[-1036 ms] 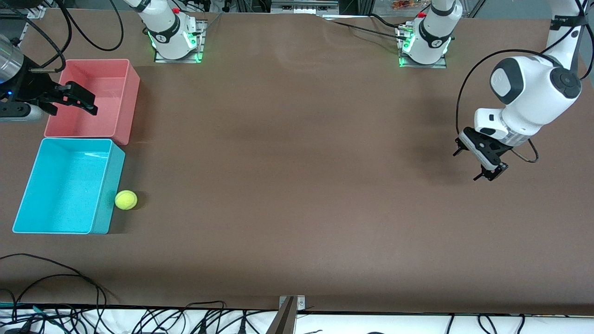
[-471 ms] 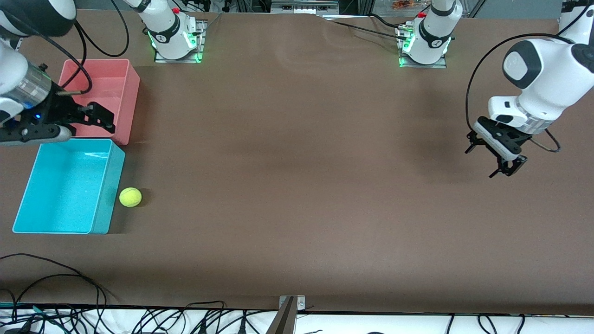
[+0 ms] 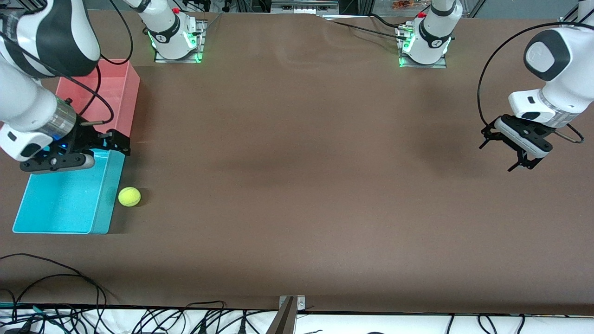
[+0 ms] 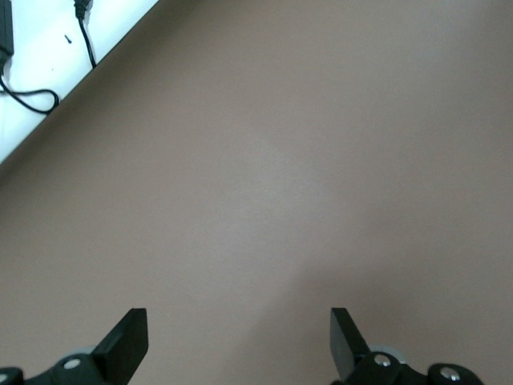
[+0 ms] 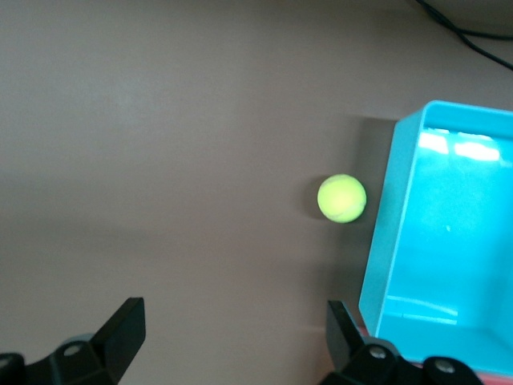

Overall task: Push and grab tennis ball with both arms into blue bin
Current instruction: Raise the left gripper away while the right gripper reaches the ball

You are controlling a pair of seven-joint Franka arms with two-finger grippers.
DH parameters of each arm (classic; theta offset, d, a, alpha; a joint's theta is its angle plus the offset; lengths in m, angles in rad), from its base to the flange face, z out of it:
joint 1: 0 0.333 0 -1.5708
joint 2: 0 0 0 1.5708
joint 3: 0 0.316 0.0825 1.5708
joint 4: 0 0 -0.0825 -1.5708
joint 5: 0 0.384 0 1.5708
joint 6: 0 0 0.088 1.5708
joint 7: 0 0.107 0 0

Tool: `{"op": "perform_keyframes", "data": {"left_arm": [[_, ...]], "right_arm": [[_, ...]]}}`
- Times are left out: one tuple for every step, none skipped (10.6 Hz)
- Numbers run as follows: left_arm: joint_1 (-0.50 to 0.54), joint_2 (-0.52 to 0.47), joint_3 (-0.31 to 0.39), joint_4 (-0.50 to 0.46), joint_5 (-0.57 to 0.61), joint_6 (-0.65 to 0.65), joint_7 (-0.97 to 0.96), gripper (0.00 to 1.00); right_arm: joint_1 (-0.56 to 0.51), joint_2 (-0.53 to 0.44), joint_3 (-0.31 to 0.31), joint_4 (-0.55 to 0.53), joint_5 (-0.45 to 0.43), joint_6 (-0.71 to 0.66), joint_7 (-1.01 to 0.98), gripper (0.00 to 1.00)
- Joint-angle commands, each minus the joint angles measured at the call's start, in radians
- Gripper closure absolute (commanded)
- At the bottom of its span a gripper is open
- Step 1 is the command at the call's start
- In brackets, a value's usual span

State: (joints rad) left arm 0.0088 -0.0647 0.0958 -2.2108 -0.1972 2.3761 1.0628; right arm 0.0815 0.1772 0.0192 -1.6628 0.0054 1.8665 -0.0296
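a: how are the fingers on each arm sitting?

b: the right gripper [image 3: 113, 141] is hanging over the corner where the blue bin [image 3: 55, 204] and the pink-red bin [image 3: 132, 99] are meeting. its fingers [image 5: 120, 325] are standing wide apart, holding nothing and touching nothing. the left gripper [image 3: 503, 150] is hovering over bare brown surface [image 3: 301, 162] toward the left arm's end, its fingers [image 4: 128, 341] also spread wide and gripping nothing.

a: and where is the tennis ball sitting?

b: the tennis ball [image 3: 129, 196] is resting on the surface just beside the outer long wall of the blue bin, outside it, with a thin gap showing between ball and wall in the right wrist view. it is lying nearer to the front camera than the right gripper's spot.

a: what edges are crowding it, and where is there room?

b: the blue bin's wall is blocking the ball on one side. the pink-red bin is sitting farther from the front camera, its short wall touching or nearly touching the blue bin. the surface is stretching open toward the left arm's end. cables [image 3: 55, 297] are trailing along the surface's edge nearest the front camera.
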Motion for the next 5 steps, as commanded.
{"op": "perform_keyframes", "data": {"left_arm": [[-0.004, -0.023, -0.008, 0.112, 0.114, -0.188, -0.250, 0.00], [-0.010, -0.024, -0.013, 0.161, 0.130, -0.268, -0.326, 0.00], [-0.012, -0.024, -0.018, 0.202, 0.139, -0.332, -0.375, 0.00], [-0.013, -0.024, -0.021, 0.235, 0.156, -0.378, -0.411, 0.00], [-0.015, -0.024, -0.021, 0.265, 0.163, -0.420, -0.449, 0.00]], "right_arm": [[-0.003, 0.060, -0.007, -0.014, 0.016, 0.057, -0.215, 0.00], [-0.011, 0.085, -0.012, -0.014, 0.018, 0.060, -0.310, 0.00], [-0.020, 0.105, -0.015, -0.012, 0.018, 0.069, -0.364, 0.00], [-0.043, 0.131, -0.015, -0.011, 0.018, 0.072, -0.413, 0.00], [-0.061, 0.163, -0.015, -0.008, 0.018, 0.074, -0.496, 0.00]]}}
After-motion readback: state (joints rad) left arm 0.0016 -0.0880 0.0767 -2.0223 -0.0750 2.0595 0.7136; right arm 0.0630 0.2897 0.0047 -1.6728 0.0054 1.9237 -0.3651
